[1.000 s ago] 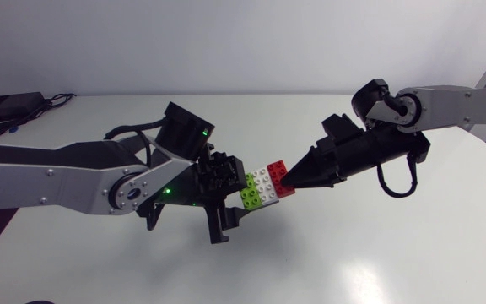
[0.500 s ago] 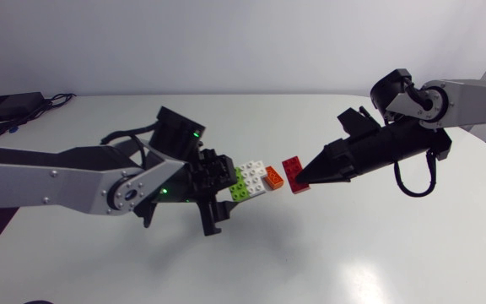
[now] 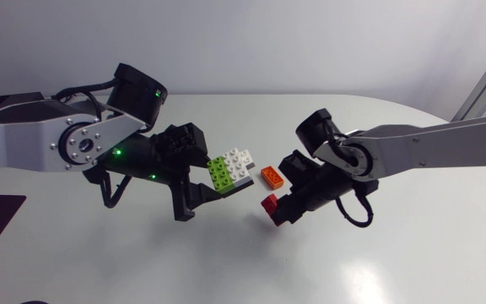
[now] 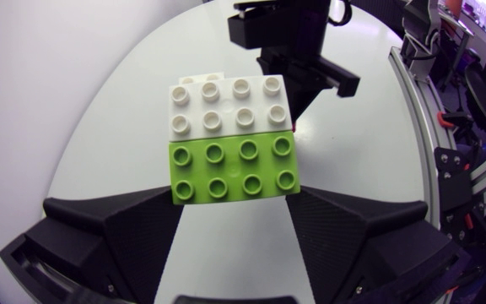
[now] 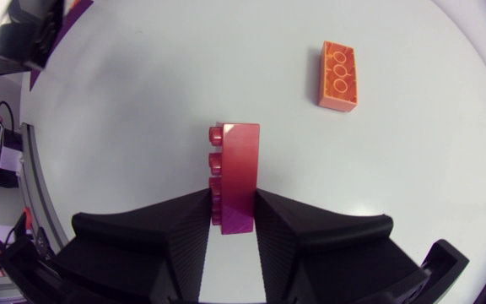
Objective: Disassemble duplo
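The left gripper (image 4: 234, 192) clamps the green brick (image 4: 233, 167) from both sides; the white brick (image 4: 229, 105) is joined to its far side, with the right gripper (image 4: 298, 42) beyond.

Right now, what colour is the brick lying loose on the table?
Orange; the rectangular plastic brick shows best in the right wrist view.

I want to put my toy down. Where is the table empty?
Bare: the table in front of the left arm and right arm, and the far strip between them. Crowded: the middle, with orange brick, red brick, green-white stack.
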Tool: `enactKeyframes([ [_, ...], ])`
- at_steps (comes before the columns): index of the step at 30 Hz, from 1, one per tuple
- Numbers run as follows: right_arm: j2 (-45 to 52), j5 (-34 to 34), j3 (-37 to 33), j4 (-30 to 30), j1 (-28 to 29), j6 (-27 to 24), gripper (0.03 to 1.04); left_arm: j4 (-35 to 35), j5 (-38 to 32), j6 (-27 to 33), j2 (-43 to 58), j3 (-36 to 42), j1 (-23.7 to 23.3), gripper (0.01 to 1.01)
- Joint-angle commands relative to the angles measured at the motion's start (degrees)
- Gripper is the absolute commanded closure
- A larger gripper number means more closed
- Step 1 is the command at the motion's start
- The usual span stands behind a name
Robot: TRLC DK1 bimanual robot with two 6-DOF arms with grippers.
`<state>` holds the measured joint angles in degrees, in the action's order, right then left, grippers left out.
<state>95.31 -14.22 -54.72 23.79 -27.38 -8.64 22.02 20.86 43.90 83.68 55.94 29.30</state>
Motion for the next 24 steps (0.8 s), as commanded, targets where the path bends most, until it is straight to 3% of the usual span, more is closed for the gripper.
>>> enactKeyframes([
  [1,3.13,2.44,1.72,-1.29,-0.66,-1.02,0.82,2.24,1.99,-0.13,0.78,3.03,-0.03,0.533],
  [3,4.89,3.76,1.72,-2.08,-0.84,-1.55,0.80,4.08,4.01,-0.04,0.96,3.82,-0.12,0.533],
  [5,5.68,3.85,1.90,-2.35,-0.84,-1.81,0.69,5.23,5.15,0.13,1.14,4.17,-0.30,0.533],
  [7,6.29,4.20,1.90,-2.43,-0.84,-2.17,0.50,6.54,6.38,0.66,1.40,4.61,-0.56,0.533],
  [9,6.38,4.55,1.81,-2.35,-0.66,-2.25,0.22,8.30,7.79,1.28,1.66,5.23,-0.82,0.533],
  [11,4.89,4.55,1.98,-2.17,-0.66,-2.52,0.08,11.38,9.72,2.42,2.28,6.55,-1.35,0.533],
  [14,-1.18,1.65,3.13,-1.38,0.74,-4.19,0.07,16.56,12.10,5.32,3.33,8.39,-2.05,0.533],
  [18,-11.55,-13.64,3.74,2.05,5.84,-6.82,0.07,22.01,14.29,9.45,4.65,9.45,-2.76,0.533],
  [22,-15.24,-22.61,1.72,10.66,7.51,-12.54,0.07,28.08,15.88,14.37,6.58,11.21,-3.20,0.533],
  [24,-15.77,-25.24,1.19,11.98,7.51,-13.15,0.07,28.60,15.96,14.64,7.20,11.82,-2.84,0.533],
])
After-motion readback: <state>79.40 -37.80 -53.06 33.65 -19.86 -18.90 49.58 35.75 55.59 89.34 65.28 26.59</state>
